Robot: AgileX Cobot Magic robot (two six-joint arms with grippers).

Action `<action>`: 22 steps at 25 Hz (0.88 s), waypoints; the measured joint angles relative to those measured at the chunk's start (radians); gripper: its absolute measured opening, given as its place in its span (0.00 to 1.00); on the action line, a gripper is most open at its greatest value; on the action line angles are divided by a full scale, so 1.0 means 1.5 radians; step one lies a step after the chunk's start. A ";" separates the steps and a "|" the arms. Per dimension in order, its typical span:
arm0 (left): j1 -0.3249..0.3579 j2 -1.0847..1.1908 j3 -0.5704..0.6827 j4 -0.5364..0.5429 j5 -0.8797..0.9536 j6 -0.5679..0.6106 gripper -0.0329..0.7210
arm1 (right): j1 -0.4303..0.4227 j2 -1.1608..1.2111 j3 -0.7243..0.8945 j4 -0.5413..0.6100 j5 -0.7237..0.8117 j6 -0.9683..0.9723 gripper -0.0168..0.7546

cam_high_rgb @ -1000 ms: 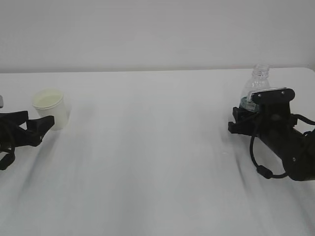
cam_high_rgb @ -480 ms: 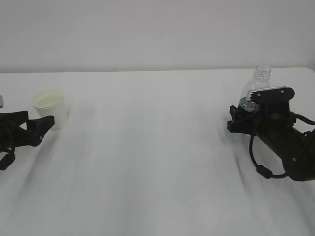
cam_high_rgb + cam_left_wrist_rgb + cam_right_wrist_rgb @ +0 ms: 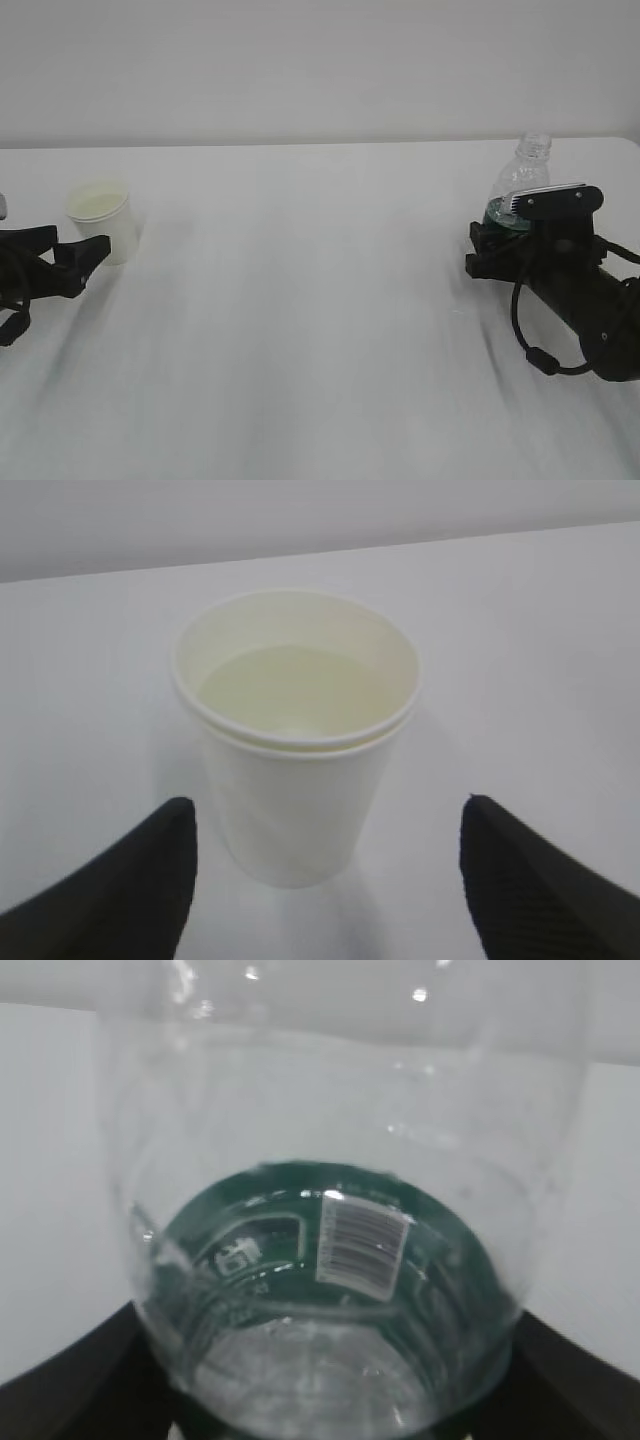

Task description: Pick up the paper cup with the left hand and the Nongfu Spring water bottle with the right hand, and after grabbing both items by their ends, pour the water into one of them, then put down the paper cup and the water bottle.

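Note:
The paper cup (image 3: 100,218) stands upright on the table at the far left, with pale water (image 3: 285,685) in it. My left gripper (image 3: 82,240) lies low just in front of the cup, open. In the left wrist view the cup (image 3: 295,750) stands ahead of the left gripper (image 3: 327,810), and both black fingertips (image 3: 150,880) are clear of its wall. At the far right the Nongfu Spring water bottle (image 3: 520,180) stands upright. My right gripper (image 3: 478,250) is open, its jaws either side of the bottle's lower part (image 3: 330,1260), over the green label.
The white table (image 3: 300,320) runs between the two arms, and its far edge meets a plain pale wall. The right arm's cable (image 3: 530,340) loops down beside its wrist. The table's far edge lies behind the bottle.
The right gripper's jaws have widened round the bottle, and that arm has drawn slightly right and down while the bottle stays standing. The left gripper and the cup have not moved.

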 joint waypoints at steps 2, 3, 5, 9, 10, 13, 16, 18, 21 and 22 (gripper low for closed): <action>0.000 0.000 0.000 0.000 0.000 0.000 0.82 | 0.000 -0.008 0.008 0.000 -0.004 0.000 0.77; 0.000 0.000 0.000 0.000 0.000 0.000 0.82 | 0.000 -0.012 0.013 0.000 -0.006 0.000 0.77; 0.000 0.000 0.000 0.000 0.000 0.000 0.82 | 0.000 -0.019 0.025 0.000 -0.010 0.000 0.77; 0.000 0.000 0.000 0.000 -0.001 0.000 0.82 | 0.000 -0.039 0.044 -0.001 -0.013 0.002 0.77; 0.000 0.000 0.000 0.000 -0.001 0.000 0.82 | 0.000 -0.046 0.049 -0.002 -0.015 0.003 0.77; 0.000 0.000 0.000 0.000 -0.001 0.000 0.82 | 0.000 -0.068 0.064 -0.007 -0.017 0.010 0.77; 0.000 0.000 0.000 0.000 -0.001 0.000 0.82 | 0.000 -0.087 0.084 -0.015 -0.020 0.019 0.77; 0.000 0.000 0.000 0.001 -0.001 0.000 0.82 | 0.000 -0.095 0.099 -0.023 -0.028 0.026 0.77; 0.000 0.000 0.000 0.001 -0.001 0.000 0.82 | 0.000 -0.098 0.119 -0.026 -0.038 0.033 0.77; 0.000 0.000 0.000 0.001 -0.001 0.000 0.82 | 0.000 -0.098 0.127 -0.028 -0.042 0.036 0.77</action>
